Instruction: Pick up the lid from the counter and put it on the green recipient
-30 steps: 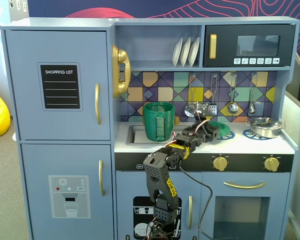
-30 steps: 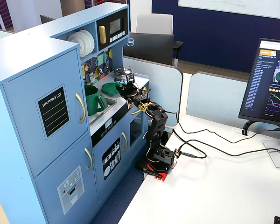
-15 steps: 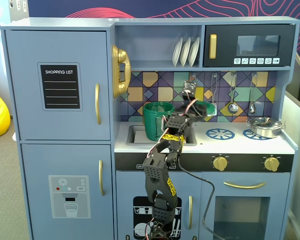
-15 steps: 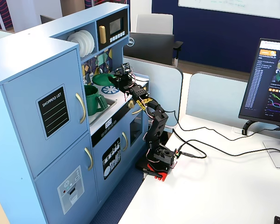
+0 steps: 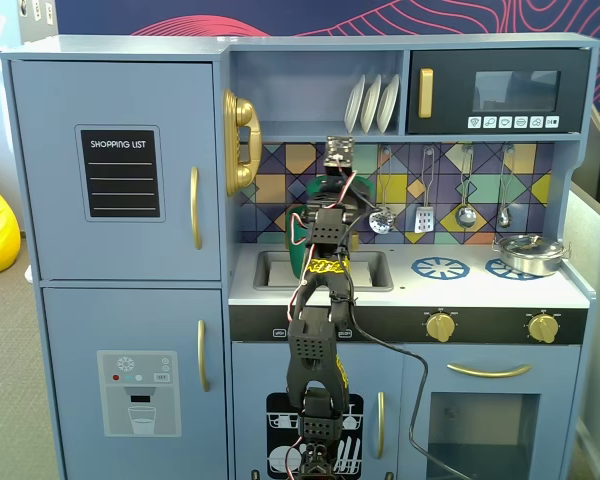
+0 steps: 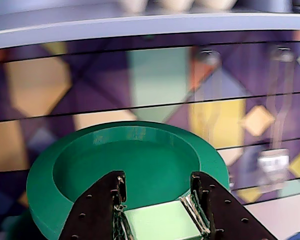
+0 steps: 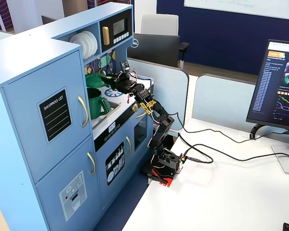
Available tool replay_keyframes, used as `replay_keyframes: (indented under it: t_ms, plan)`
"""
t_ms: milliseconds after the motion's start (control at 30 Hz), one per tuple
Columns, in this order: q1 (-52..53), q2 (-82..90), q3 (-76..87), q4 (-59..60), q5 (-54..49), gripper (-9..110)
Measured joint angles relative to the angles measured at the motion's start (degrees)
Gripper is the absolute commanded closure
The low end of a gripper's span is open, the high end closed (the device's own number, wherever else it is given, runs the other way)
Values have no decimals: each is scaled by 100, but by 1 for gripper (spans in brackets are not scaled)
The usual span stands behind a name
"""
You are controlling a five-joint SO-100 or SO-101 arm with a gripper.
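Observation:
The green lid (image 6: 135, 150) is off the counter, and its pale green handle (image 6: 160, 220) sits between my jaws. My gripper (image 6: 157, 182) is shut on that handle. In a fixed view the lid (image 7: 96, 80) hangs just above the tall dark-green pot (image 7: 96, 103), which stands in the sink with its handle to the right. In the other fixed view the arm hides most of the lid (image 5: 319, 187) and pot (image 5: 298, 258). The gripper (image 5: 336, 180) is in front of the tiled backsplash. I cannot tell whether lid and pot touch.
A shiny steel pot (image 5: 528, 252) sits on the right burner, beside a blue burner ring (image 5: 439, 267). Utensils (image 5: 426, 215) hang on the backsplash, under a shelf with white plates (image 5: 372, 102). The sink rim (image 5: 375, 275) surrounds the pot. Cables (image 7: 207, 159) cross the white desk.

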Motion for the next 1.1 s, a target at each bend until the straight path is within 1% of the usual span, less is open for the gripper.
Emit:
replay_keyframes:
  t_ms: [367,933,1100]
  plan:
    - [-483,0,-9,44,0,102]
    - [-483,18,765,35,9,102]
    - [-483,246,984,35,53,101]
